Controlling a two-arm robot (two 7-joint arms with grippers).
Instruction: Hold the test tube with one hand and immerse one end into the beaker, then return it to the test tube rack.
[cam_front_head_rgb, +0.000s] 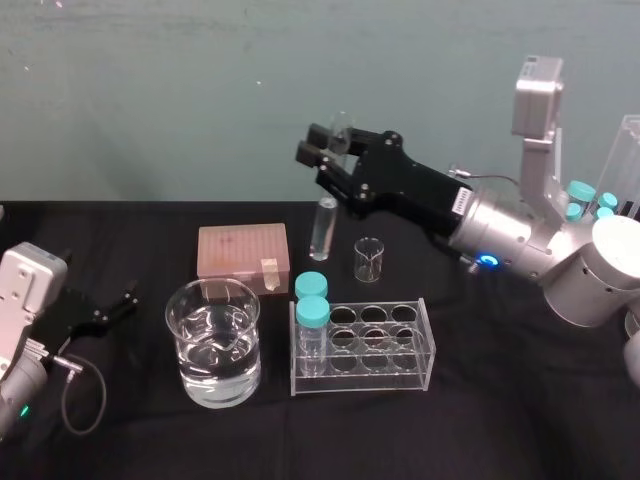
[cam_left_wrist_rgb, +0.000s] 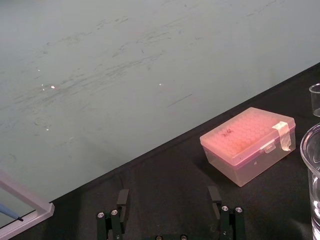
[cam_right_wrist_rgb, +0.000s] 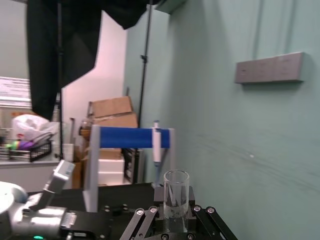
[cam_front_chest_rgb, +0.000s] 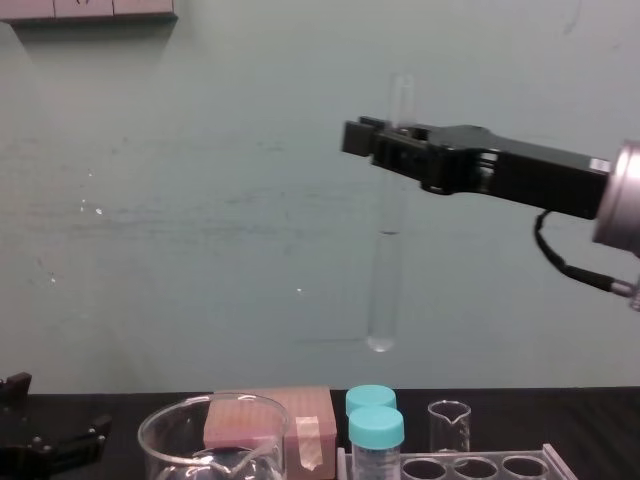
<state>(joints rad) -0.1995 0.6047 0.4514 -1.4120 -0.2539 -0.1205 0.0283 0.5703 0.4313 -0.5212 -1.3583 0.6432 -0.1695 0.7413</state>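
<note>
High above the table (cam_front_head_rgb: 500, 430), right gripper (cam_front_chest_rgb: 392, 140) clamped on upright test tube (cam_front_chest_rgb: 384, 270): clear of test tube rack (cam_front_head_rgb: 425, 350), not over beaker (cam_front_head_rgb: 186, 345); dip unconfirmed, return outstanding; left gripper (cam_left_wrist_rgb: 170, 197) parked, fingers spread and empty.

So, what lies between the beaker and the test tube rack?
Head view: only bare black cloth between beaker and test tube rack. The right gripper holds the test tube aloft; the left gripper rests far left.

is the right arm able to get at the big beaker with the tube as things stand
Probably yes: the right tool holds the test tube upright, high above the table, and the beaker stands open-topped with nothing over it.
</note>
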